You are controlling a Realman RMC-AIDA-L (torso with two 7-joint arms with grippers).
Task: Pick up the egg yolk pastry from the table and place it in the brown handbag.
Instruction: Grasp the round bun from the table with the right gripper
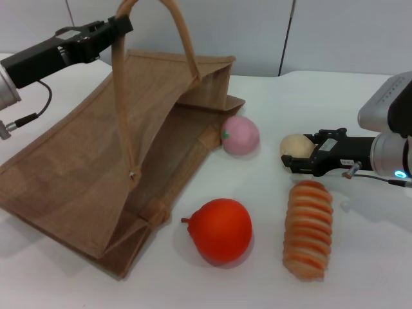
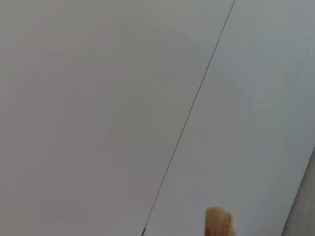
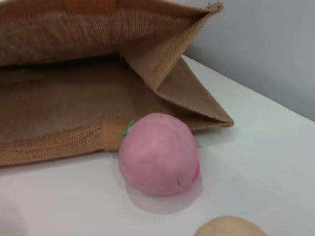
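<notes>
The egg yolk pastry (image 1: 294,145), a pale beige bun, lies on the white table at the right; its top edge also shows in the right wrist view (image 3: 230,227). My right gripper (image 1: 302,153) is low at the pastry, its black fingers (image 1: 301,166) closed on it. The brown handbag (image 1: 96,161) lies at the left with its mouth toward the middle; the right wrist view shows it too (image 3: 64,93). My left gripper (image 1: 119,27) is shut on one handbag handle (image 1: 121,96) and holds it up. A tip of the handle (image 2: 218,222) shows in the left wrist view.
A pink ball with a green mark (image 1: 240,135) lies beside the bag's mouth, left of the pastry; it also shows in the right wrist view (image 3: 158,153). A red-orange pear-shaped fruit (image 1: 221,230) and a striped bread roll (image 1: 308,228) lie nearer the front.
</notes>
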